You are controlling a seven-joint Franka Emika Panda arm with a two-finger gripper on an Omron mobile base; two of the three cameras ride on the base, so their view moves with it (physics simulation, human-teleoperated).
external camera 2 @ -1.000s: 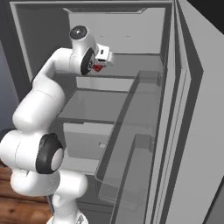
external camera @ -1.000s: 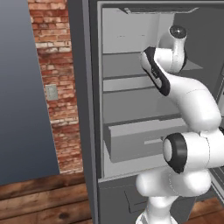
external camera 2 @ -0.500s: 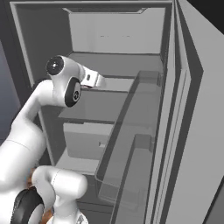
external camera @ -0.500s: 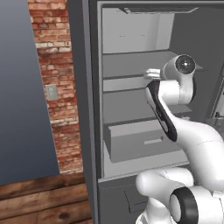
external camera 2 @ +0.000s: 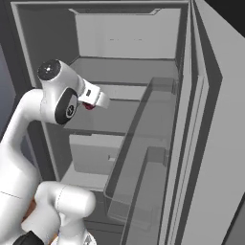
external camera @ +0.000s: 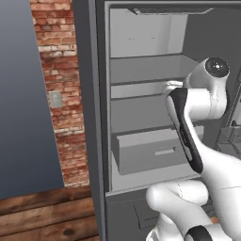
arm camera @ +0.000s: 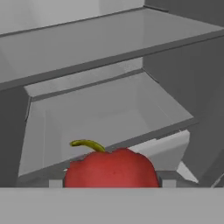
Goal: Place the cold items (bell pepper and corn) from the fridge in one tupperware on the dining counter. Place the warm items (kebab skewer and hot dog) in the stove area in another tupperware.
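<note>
The red bell pepper (arm camera: pixel 110 169), with its curled green stem, fills the bottom middle of the hand view, and my gripper (arm camera: pixel 111 182) is shut on it, a fingertip at each side. In the right base view the gripper (external camera 2: pixel 91 105) hangs in front of the fridge's middle shelf, and a sliver of the bell pepper (external camera 2: pixel 88 106) shows under the white hand. The fridge (external camera: pixel 141 37) stands open, with pale grey shelves and a drawer (external camera: pixel 150 153). Corn, tupperware, dining counter and stove area are out of view.
The open fridge door (external camera 2: pixel 210 143), with clear bins (external camera 2: pixel 143 158), stands close on the right. Left of the fridge are a brick pillar (external camera: pixel 61 94) and a grey wall. My own arm (external camera: pixel 197 108) blocks the right half of the fridge opening in the left base view.
The hand has come down and back from the upper shelf toward the fridge's front, carrying the bell pepper. The elbow has swung lower.
</note>
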